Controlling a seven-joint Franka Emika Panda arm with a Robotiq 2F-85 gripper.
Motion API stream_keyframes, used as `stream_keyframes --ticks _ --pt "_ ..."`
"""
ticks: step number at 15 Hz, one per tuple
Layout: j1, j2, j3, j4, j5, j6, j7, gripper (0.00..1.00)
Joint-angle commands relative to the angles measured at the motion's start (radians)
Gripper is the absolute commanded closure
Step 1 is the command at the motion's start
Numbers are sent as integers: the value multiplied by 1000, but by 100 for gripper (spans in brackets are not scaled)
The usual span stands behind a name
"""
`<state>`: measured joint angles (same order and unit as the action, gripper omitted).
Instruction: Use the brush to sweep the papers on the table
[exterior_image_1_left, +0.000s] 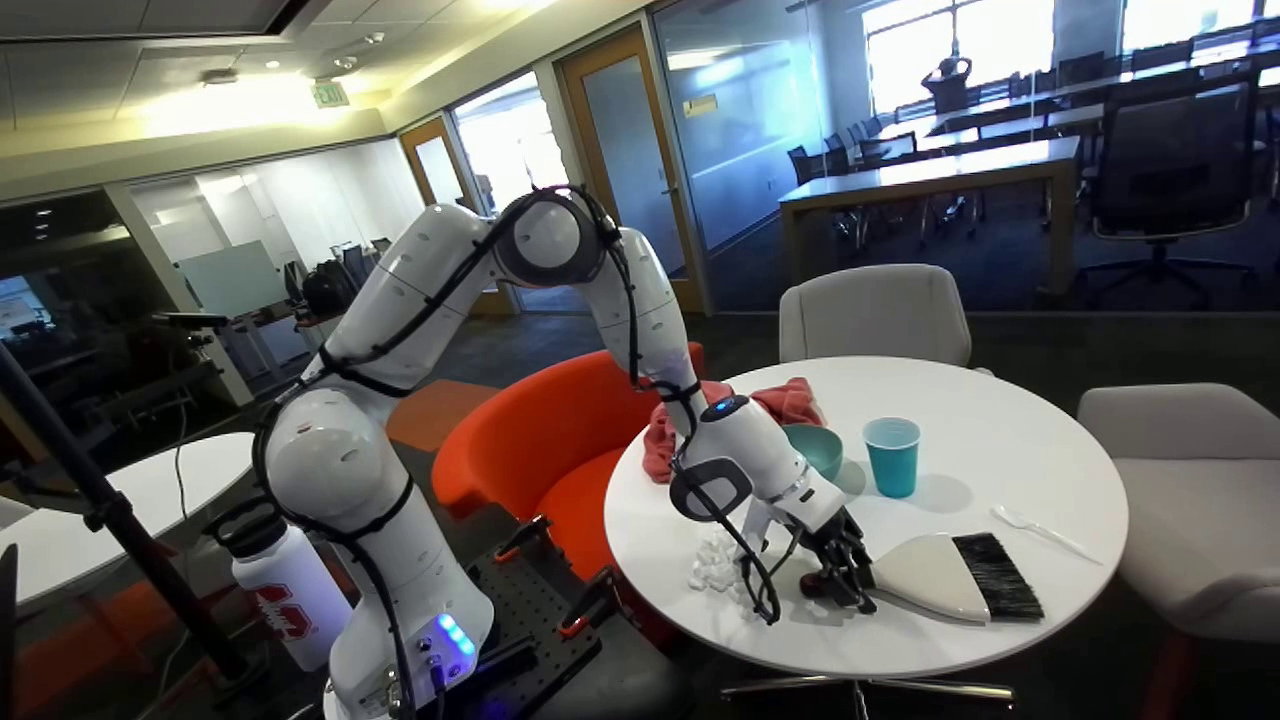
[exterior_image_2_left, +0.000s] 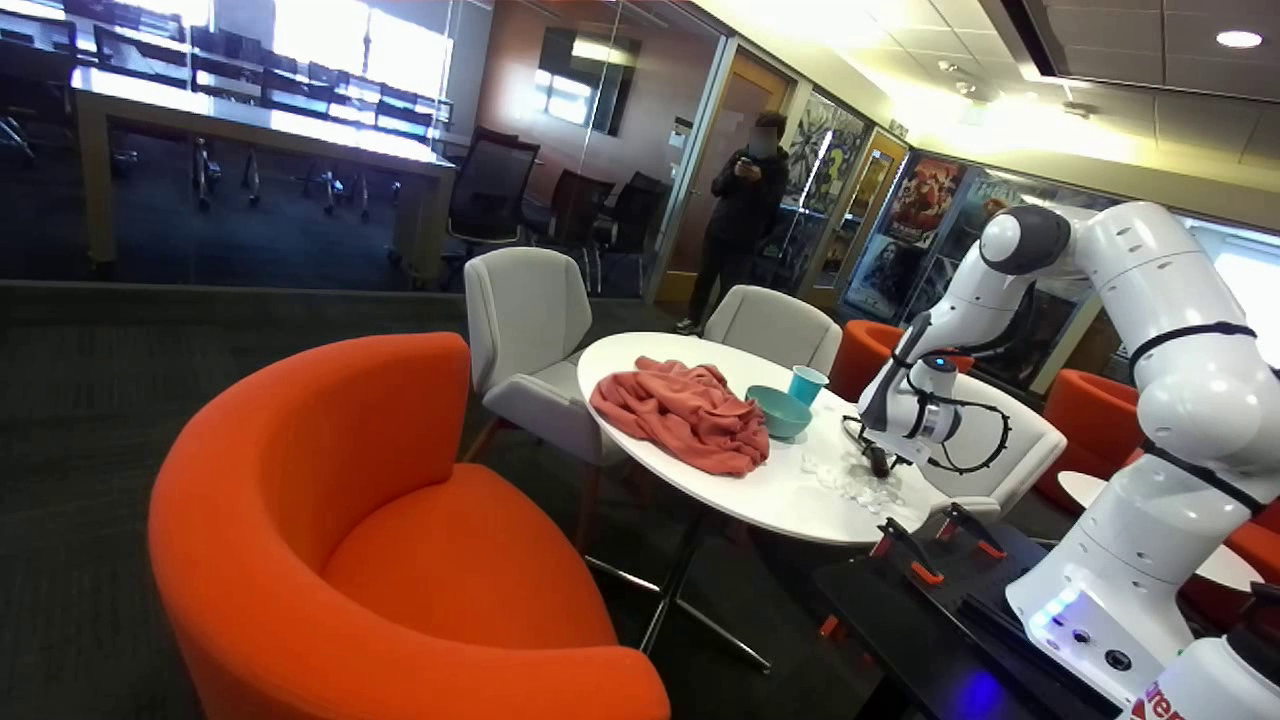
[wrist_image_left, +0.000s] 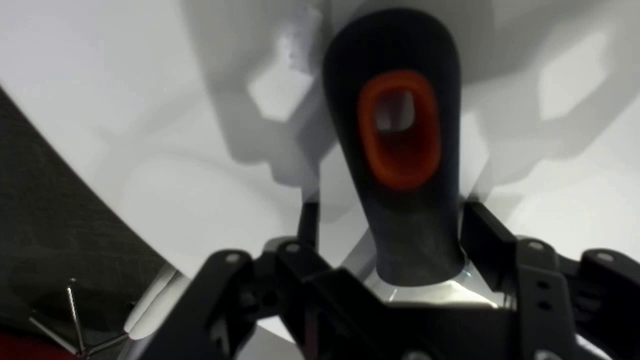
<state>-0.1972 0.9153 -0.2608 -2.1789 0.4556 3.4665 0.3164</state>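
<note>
The brush lies flat on the round white table, its cream body and black bristles pointing away from the gripper. Its black handle, with an orange-rimmed hole, shows in the wrist view. My gripper is low at the table with its fingers on either side of the handle. A gap shows between the left finger and the handle; the right finger is close to it or touching. The gripper also shows in an exterior view. White paper scraps lie beside the gripper, also in an exterior view.
A teal bowl, a blue cup and a crumpled red cloth stand further back on the table. A white plastic fork lies beyond the bristles. Clamps sit on the robot's base plate. Chairs surround the table.
</note>
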Motion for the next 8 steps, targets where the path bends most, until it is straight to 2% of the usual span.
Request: stream_keyframes --ticks 1,5,8 --pt "-20 -5 15 9 -22 -2 -5 58" --pt "-13 -11 11 7 -24 -2 -8 87" --pt "-3 -19 6 -3 -24 -2 -12 87"
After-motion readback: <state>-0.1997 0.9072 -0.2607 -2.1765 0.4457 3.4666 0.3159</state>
